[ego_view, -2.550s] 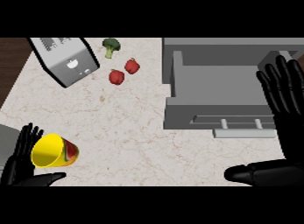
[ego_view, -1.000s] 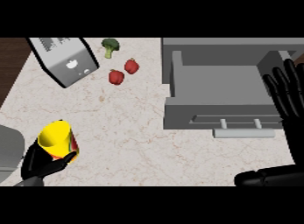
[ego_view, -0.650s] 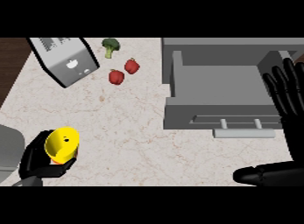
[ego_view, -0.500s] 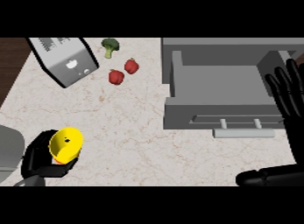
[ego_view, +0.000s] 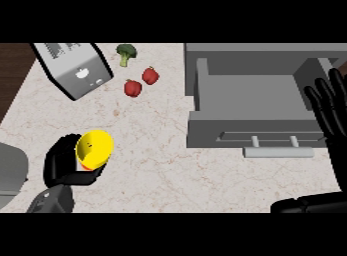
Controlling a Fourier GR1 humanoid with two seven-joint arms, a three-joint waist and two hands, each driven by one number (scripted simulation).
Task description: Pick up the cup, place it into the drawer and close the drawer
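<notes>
We see two matte black hands, left hand (ego_view: 67, 162) and right hand (ego_view: 341, 112), with segmented fingers. A grey forearm shows behind the left.

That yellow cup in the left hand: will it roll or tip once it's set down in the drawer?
The yellow cup looks round-walled and is tilted in the left hand, so laid sideways it would probably roll. Set on its base it should stand. It seems rigid. The open drawer has walls that would likely stop a roll.

We see our left hand (ego_view: 65, 162) has closed round the yellow cup (ego_view: 95, 148) and lifted it, tilted, toward the drawer (ego_view: 253, 107).
</notes>
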